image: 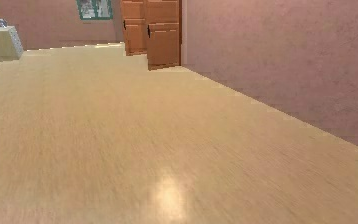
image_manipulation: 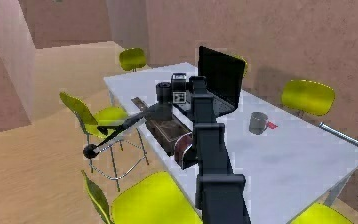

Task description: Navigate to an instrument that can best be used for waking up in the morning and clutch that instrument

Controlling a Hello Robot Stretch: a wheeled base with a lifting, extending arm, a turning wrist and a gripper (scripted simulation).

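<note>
A small dark red rounded thing with a pale rim, perhaps the alarm clock [image_manipulation: 165, 92], stood on the white table [image_manipulation: 287, 160], at seven o'clock of the laptop [image_manipulation: 219, 78]. The gripper [image_manipulation: 183, 100] was near it. Whether its fingers were spread or pressed together, or held anything, I could not tell. The grasp looked best made slowly, with the clock centred between the fingers and clear of the laptop. Counted: one clock, one laptop, one grey mug [image_manipulation: 258, 122], six yellow-green chairs [image_manipulation: 309, 95].

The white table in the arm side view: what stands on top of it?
On the table I see an open laptop, a grey mug and a brown boxy thing. The arm covers the part behind it.
</note>
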